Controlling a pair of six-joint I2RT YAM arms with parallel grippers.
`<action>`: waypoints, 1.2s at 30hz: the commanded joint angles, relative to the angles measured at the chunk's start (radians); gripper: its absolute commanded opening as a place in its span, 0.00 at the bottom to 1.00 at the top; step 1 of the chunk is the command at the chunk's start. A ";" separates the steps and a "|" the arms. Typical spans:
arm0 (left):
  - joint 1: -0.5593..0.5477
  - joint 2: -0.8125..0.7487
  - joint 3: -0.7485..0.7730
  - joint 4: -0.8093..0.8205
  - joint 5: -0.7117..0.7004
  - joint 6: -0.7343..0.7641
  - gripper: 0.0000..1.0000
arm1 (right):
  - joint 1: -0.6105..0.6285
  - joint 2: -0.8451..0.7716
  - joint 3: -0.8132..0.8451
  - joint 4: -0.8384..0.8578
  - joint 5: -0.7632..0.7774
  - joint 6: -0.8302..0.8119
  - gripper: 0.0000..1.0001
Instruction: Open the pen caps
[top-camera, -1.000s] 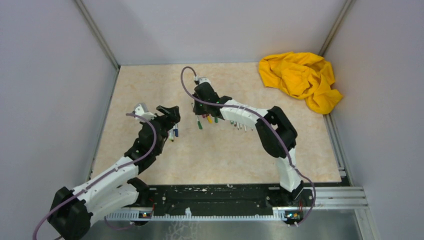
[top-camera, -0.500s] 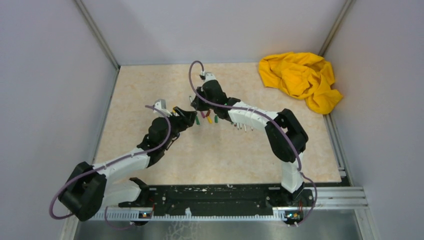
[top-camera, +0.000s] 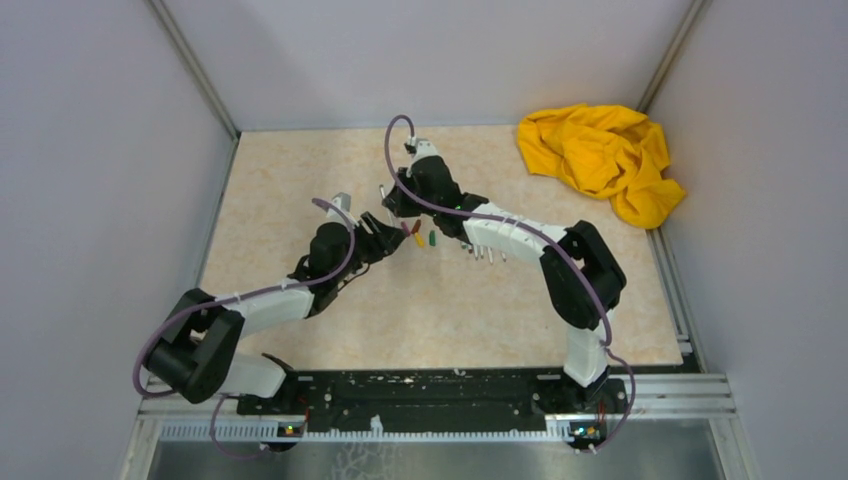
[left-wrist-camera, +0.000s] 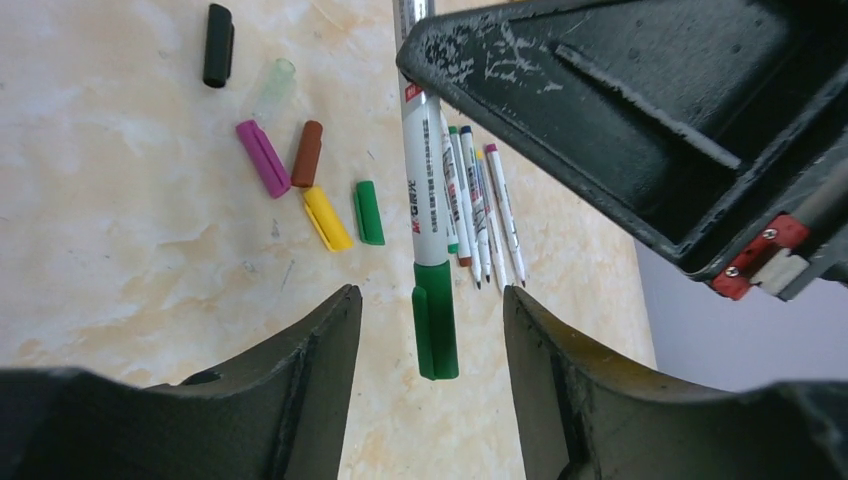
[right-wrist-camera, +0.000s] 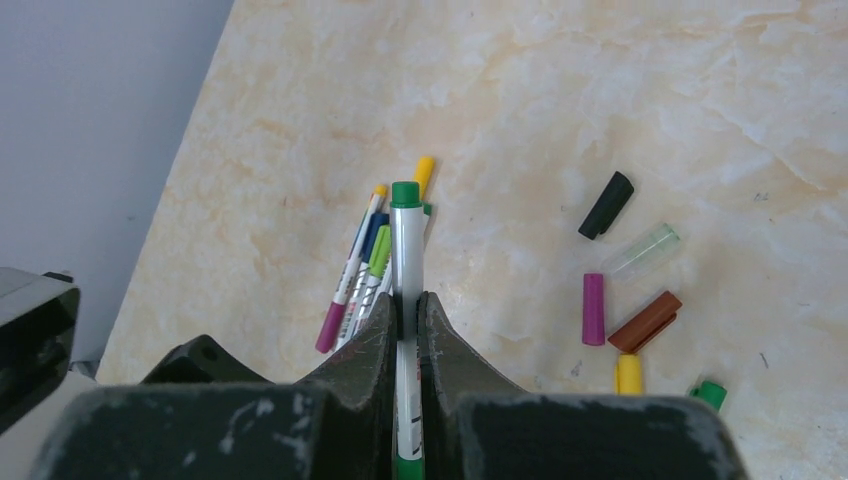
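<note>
Two arms: they meet at the centre of the top view over the marbled table, their tips close together.
Right gripper: closed tight on the white barrel of the held pen, at the bottom centre of its own wrist view. The barrel runs straight up the frame from between the fingers.
Left gripper: jaws apart, with one finger at the lower left of its wrist view and the other at the lower right.
Fitted green cap: on the end of the held pen, at the lower centre of the left wrist view. It hangs between the two left fingers with a gap showing on each side, so it touches neither.
Loose caps: six lie flat on the table in the upper left of the left wrist view. A black one and a clear one are highest, a purple and a brown sit side by side below them, and a yellow and a green are lowest. The same six lie along the right side of the right wrist view.
Other pens: a row lying side by side on the table, just right of the held barrel in the left wrist view, with thin points at their lower ends.
Yellow cloth: crumpled in the upper right of the top view, well apart from both grippers.
</note>
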 joint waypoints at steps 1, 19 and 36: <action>0.005 0.029 0.030 0.066 0.068 -0.023 0.59 | -0.005 -0.062 -0.009 0.053 -0.009 0.006 0.00; 0.012 0.033 0.023 0.067 0.106 -0.014 0.08 | -0.004 -0.084 -0.047 0.072 0.015 0.004 0.00; 0.023 0.068 0.091 0.019 0.195 0.047 0.00 | -0.005 -0.092 -0.081 0.070 -0.029 -0.021 0.15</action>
